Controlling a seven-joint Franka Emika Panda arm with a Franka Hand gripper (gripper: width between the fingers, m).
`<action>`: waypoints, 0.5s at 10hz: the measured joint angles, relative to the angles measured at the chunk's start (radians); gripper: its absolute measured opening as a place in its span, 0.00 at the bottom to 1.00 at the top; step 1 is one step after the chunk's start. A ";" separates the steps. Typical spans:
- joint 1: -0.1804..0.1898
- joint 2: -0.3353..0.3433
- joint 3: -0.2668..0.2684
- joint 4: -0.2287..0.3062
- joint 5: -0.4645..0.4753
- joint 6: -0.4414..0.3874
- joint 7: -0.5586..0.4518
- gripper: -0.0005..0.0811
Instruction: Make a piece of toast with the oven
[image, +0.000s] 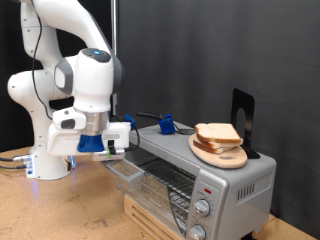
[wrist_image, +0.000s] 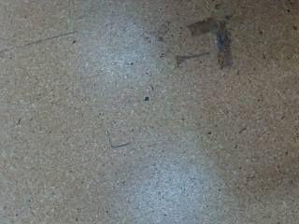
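Note:
The silver oven (image: 238, 182) stands at the exterior view's right on a wooden block, with two round knobs (image: 203, 208) on its front. Its glass door (image: 128, 170) hangs open towards the exterior view's left, and the wire rack (image: 160, 182) shows inside. Pale bread slices (image: 217, 132) lie stacked on a round wooden board (image: 228, 158) on the oven's top. My gripper (image: 100, 146), with a blue part on its body, hovers just left of and slightly above the open door and points down. Nothing shows between its fingers. The wrist view shows only the bare particle-board table (wrist_image: 149, 121), with no fingers and no bread.
A blue clamp-like object (image: 166, 124) and a black upright stand (image: 243, 112) sit on the oven's top behind the board. The arm's white base (image: 45, 150) stands at the exterior view's left. A dark tape mark (wrist_image: 220, 37) is on the table.

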 joint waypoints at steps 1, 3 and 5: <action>-0.003 0.002 -0.001 0.000 -0.001 0.003 -0.003 0.99; -0.002 0.002 0.000 0.000 0.007 0.006 -0.027 0.99; 0.005 -0.003 0.001 0.000 0.056 0.004 -0.091 0.99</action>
